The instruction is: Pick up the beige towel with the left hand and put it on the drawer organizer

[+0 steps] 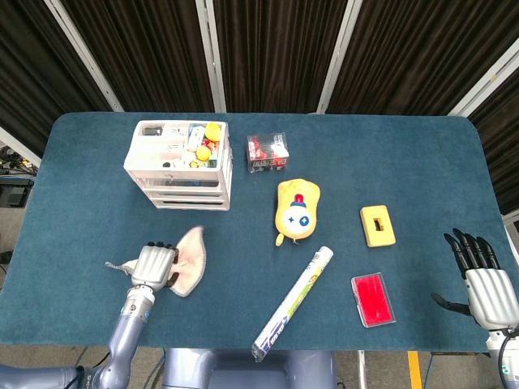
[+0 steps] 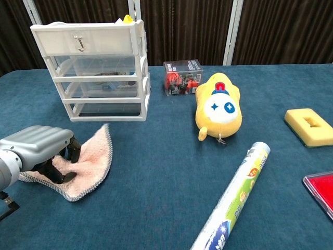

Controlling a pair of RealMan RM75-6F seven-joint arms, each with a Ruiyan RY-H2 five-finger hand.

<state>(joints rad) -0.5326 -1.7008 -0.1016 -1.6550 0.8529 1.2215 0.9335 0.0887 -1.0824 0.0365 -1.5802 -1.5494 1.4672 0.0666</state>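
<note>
The beige towel lies crumpled on the blue table, in front of the white drawer organizer. My left hand rests on the towel's left part with its fingers curled into the cloth, gripping it. The towel's far edge stands up a little toward the organizer. At the table's near right corner, my right hand has its fingers stretched apart and holds nothing; the chest view does not show it.
A yellow plush toy lies mid-table, a black and red box behind it. A wrapped roll lies diagonally in front. A yellow sponge and a red case sit to the right.
</note>
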